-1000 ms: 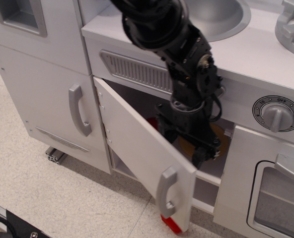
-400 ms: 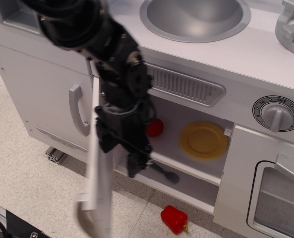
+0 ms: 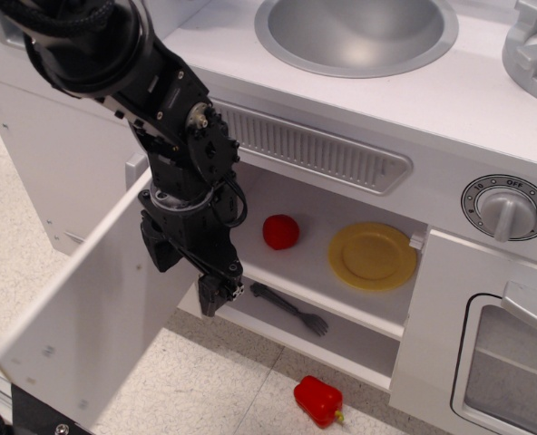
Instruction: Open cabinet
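The white cabinet door [image 3: 87, 322] stands swung wide open to the left, past a right angle, showing its inner face. Its grey handle is hidden on the far side. My black gripper [image 3: 216, 292] hangs at the cupboard's left opening, just right of the door's inner face, by the hinge side. Its fingers [image 3: 209, 299] stand wide apart and hold nothing that I can see. Inside the cupboard [image 3: 341, 308] a red ball [image 3: 280, 232] and a yellow plate [image 3: 372, 256] lie on the shelf, and a dark fork [image 3: 289, 308] lies below it.
A red toy pepper [image 3: 317, 400] lies on the floor below the cupboard. The tall narrow door [image 3: 60, 172] is left, behind the arm. The oven door [image 3: 486, 353] and a dial [image 3: 505, 207] are right. A sink [image 3: 355, 34] is on top.
The door swung from half open to wide open toward the left. My arm moved left with it, out of the cupboard's middle, uncovering the red ball, plate and fork.
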You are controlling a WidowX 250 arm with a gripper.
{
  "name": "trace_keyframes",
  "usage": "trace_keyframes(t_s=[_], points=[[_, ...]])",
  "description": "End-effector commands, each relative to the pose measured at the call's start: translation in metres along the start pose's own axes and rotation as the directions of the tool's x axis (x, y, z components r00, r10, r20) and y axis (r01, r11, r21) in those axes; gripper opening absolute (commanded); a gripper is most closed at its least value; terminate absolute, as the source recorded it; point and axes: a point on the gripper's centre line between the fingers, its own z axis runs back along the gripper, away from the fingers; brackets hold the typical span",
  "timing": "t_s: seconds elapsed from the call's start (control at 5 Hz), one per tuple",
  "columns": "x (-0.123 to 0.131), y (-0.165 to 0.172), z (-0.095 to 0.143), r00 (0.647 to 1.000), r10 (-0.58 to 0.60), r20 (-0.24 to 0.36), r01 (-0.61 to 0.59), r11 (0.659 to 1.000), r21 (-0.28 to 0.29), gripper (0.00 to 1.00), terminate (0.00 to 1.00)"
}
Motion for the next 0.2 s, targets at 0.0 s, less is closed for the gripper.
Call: trace_keyframes(t_s=[0.0], points=[[0.0039,0.0048,0.0108,1.000,0.004,0.024,-0.004,1.000,0.011,1.00,1.00]])
